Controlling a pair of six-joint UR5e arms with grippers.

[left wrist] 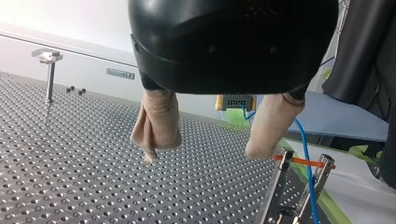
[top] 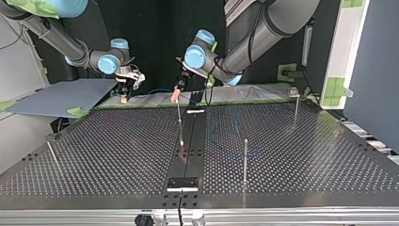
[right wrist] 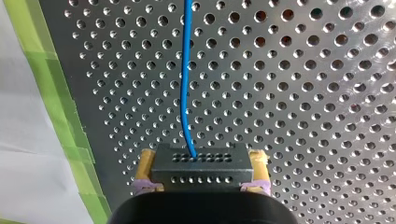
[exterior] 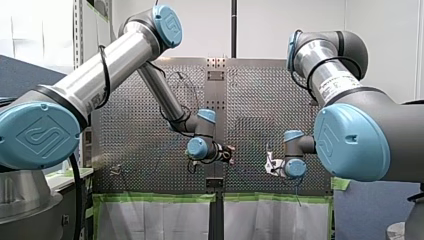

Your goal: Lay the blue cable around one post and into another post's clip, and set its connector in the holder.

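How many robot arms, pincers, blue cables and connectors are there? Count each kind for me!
Robot arms: 2 (left arm, right arm)
Pincers: 2 (left pincer, right pincer)
Blue cable: 1
Connector: 1
Total: 6

Two robot arms [exterior: 115,60] [exterior: 325,70] with two grippers [left wrist: 204,154] [right wrist: 203,156] were at one perforated table [top: 117,155]. Four thin posts [top: 245,160] [top: 295,110] [top: 180,122] [top: 51,153] stood on it. There was one blue cable [right wrist: 186,84] and one connector [right wrist: 201,168].

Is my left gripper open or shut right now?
Open. My left gripper shows its beige fingers spread well apart, gripping nothing.
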